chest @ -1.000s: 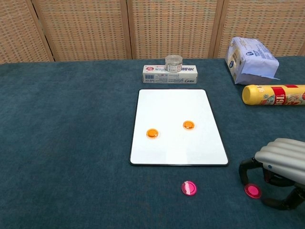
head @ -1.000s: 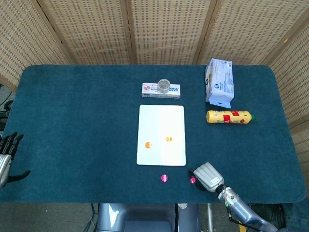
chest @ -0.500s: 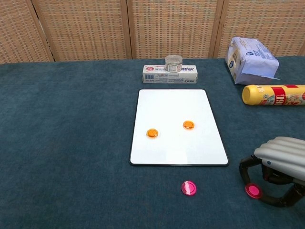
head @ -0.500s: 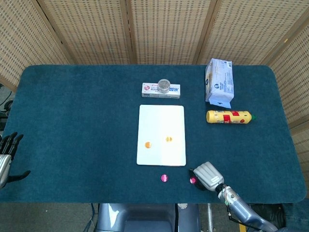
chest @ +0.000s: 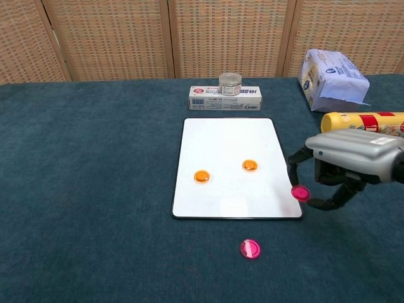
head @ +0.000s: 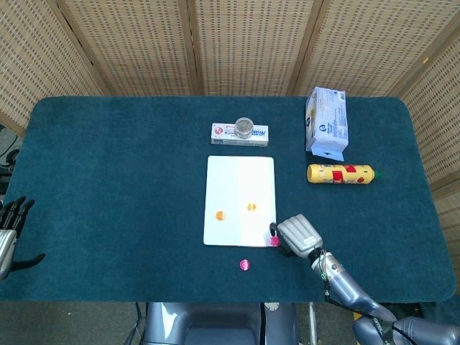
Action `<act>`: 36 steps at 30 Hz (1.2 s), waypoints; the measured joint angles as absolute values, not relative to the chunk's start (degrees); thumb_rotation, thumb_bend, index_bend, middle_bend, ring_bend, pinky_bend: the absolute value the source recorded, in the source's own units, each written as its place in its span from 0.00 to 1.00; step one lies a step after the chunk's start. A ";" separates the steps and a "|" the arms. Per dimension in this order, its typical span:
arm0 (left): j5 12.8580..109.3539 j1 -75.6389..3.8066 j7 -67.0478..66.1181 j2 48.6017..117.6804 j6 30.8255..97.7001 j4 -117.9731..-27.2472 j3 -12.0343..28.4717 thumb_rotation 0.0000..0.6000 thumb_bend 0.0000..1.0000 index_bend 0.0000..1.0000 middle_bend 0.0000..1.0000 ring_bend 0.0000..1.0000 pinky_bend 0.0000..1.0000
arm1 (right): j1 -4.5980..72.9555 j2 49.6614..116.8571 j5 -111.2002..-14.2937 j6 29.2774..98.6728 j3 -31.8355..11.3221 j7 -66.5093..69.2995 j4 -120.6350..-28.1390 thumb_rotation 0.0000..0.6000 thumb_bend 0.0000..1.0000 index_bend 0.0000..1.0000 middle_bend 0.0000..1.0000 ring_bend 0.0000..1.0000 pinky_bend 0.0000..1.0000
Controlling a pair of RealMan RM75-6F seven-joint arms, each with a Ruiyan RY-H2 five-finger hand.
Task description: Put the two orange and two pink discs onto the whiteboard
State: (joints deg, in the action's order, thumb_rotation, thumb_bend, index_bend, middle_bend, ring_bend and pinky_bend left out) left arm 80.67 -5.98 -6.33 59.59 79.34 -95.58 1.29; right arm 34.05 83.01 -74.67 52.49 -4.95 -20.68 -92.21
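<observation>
The whiteboard (chest: 227, 145) (head: 239, 183) lies flat at the table's middle with two orange discs (chest: 201, 176) (chest: 250, 165) on it. My right hand (chest: 344, 165) (head: 298, 235) pinches a pink disc (chest: 300, 192) (head: 274, 241) between thumb and a finger, right over the board's near right corner. A second pink disc (chest: 250, 249) (head: 244, 264) lies on the cloth in front of the board. My left hand (head: 11, 230) hangs at the table's left edge, fingers apart and holding nothing.
Behind the board stand a small box (chest: 225, 98) with a jar (chest: 230, 83) on it. A white packet (chest: 331, 79) and a yellow tube (chest: 363, 124) lie at the right, just behind my right hand.
My right hand picked the pink disc up off the cloth and carried it left and forward to the board's near right corner. The left hand stayed still.
</observation>
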 measured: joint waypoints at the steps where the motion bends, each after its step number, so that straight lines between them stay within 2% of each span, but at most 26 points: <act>1: 80.60 -6.00 -6.29 59.58 79.27 -95.54 1.30 1.00 0.00 0.00 0.00 0.00 0.00 | 34.64 83.35 -73.44 52.14 -5.46 -21.77 -92.22 1.00 0.40 0.56 0.99 0.92 1.00; 8: 79.93 -6.19 -5.66 59.40 78.77 -95.36 1.58 1.00 0.00 0.00 0.00 0.00 0.00 | 39.39 87.62 -61.88 50.41 -9.08 -30.88 -90.83 1.00 0.40 0.56 0.99 0.92 1.00; 13: 79.66 -6.40 -5.35 59.24 78.25 -95.24 1.64 1.00 0.00 0.00 0.00 0.00 0.00 | 42.23 91.18 -56.19 50.79 -9.38 -37.10 -88.74 1.00 0.40 0.55 0.99 0.92 1.00; 18: 79.55 -6.42 -5.16 59.14 78.21 -95.28 1.68 1.00 0.00 0.00 0.00 0.00 0.00 | 43.71 92.30 -53.21 51.93 -8.91 -39.63 -87.81 1.00 0.39 0.39 0.99 0.92 1.00; 20: 79.62 -6.41 -5.11 59.10 78.26 -95.30 1.67 1.00 0.00 0.00 0.00 0.00 0.00 | 44.05 92.08 -52.52 52.32 -8.68 -40.17 -88.04 1.00 0.39 0.36 0.99 0.92 1.00; 28: 80.15 -6.32 -4.89 58.97 78.50 -95.39 1.48 1.00 0.00 0.00 0.00 0.00 0.00 | 43.44 88.40 -54.07 53.95 -6.62 -40.18 -92.35 1.00 0.36 0.31 0.99 0.92 1.00; 36: 81.16 -5.98 -4.78 58.89 79.32 -95.50 1.13 1.00 0.00 0.00 0.00 0.00 0.00 | 40.83 84.00 -62.09 54.81 -2.79 -34.19 -98.86 1.00 0.37 0.33 0.99 0.92 1.00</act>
State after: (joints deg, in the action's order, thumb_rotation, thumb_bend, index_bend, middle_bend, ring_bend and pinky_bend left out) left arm 81.16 -5.98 -4.78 58.89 79.32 -95.50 1.13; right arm 40.83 84.00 -62.09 54.81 -2.79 -34.19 -98.86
